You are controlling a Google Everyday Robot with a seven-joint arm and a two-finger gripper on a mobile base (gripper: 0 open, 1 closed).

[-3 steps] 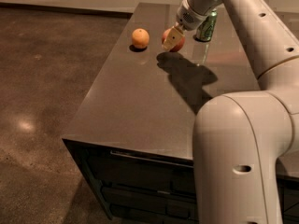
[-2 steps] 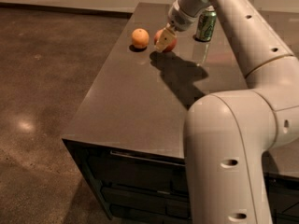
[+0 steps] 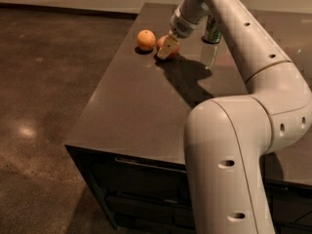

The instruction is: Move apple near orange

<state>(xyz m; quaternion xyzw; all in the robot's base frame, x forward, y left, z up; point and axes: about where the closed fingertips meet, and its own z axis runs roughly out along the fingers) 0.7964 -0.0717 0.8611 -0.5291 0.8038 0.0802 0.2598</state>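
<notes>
The orange (image 3: pixel 146 39) sits on the dark table (image 3: pixel 146 106) near its far left edge. The red apple (image 3: pixel 165 45) is just to its right, low at the tabletop, mostly covered by my gripper (image 3: pixel 168 48). The gripper is opening around the apple, one pale finger (image 3: pixel 167 48) across its front. A small gap shows between apple and orange. My white arm reaches in from the lower right.
A green can (image 3: pixel 212 29) stands behind the arm at the far side of the table. The table's left edge runs close to the orange, with dark floor (image 3: pixel 44 82) beyond. Dark drawers (image 3: pixel 141 189) are under the tabletop.
My gripper has carried the apple leftward and down toward the orange. The gap between the two fruits has shrunk. The orange and can have not moved.
</notes>
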